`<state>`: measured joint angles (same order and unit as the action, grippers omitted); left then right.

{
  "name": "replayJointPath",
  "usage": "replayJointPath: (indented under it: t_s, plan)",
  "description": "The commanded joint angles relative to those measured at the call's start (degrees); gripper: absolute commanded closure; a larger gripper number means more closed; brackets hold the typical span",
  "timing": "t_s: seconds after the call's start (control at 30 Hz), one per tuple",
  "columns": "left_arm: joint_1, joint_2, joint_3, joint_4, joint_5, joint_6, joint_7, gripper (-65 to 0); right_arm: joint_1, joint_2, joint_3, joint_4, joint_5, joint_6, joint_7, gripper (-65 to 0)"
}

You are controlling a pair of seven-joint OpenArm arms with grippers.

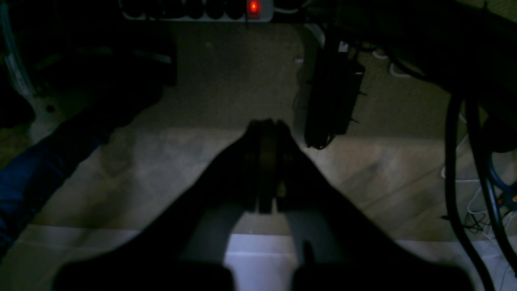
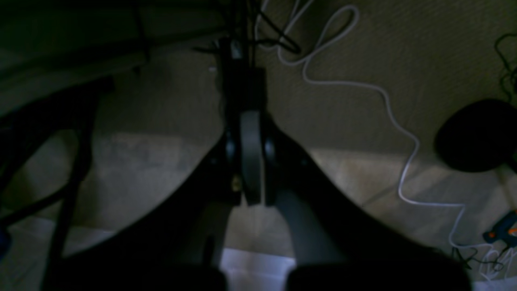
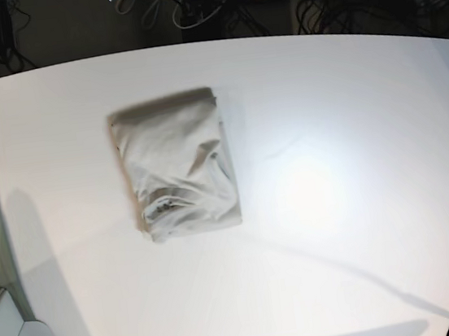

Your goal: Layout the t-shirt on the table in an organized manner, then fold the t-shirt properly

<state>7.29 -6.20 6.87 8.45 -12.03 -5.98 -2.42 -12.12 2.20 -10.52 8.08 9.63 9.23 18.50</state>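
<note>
Below, both pincers [image 1: 266,125] [image 2: 250,121] closed, facing the floor [image 1: 226,81].

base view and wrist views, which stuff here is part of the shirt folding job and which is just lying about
Part of the job:
- t-shirt, folded into a compact rectangle
- table it lies on
- left gripper and right gripper, both shut, holding nothing

Just lying about:
- power strip with a red light
- white cable on the floor
- black cables

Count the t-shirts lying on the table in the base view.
1. The t-shirt lies folded into a compact rectangle on the left-centre of the table. Nothing else rests on the tabletop, and no arm covers any of it, so none seems hidden.
</note>
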Motion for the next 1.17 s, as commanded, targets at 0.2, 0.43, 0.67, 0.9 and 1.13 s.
replayJointPath:
  t_s: [0.2,0.43,0.67,0.9,1.13]
  plan:
    - [-0.39,-0.44,0.03,0.04,-0.14,0.48,-0.18,-0.4,0.74,0.57,-0.16,-0.03,0.09,0.48,0.53,0.0]
    - [-0.48,-0.44,0.03,0.04,-0.14,0.48,-0.27,-0.4,1.79,0.57,-0.25,-0.12,-0.09,0.48,0.0,0.0]
    - [-0.48,-0.79,0.03,0.04,-0.14,0.48,-0.27,-0.4,2.14,-1.01,-2.97,-0.21,-4.49,0.3,-0.08,0.0]
    - [-0.3,-0.79,0.03,0.04,-0.14,0.48,-0.27,-0.4,1.7,-1.45,-2.88,-0.21,-5.28,0.3,-0.08,0.0]
    - [-0.39,-0.44,0.03,0.04,-0.14,0.48,-0.79,-0.4,1.53,-1.01,-2.97,-0.21,-5.28,0.3,-0.08,0.0]
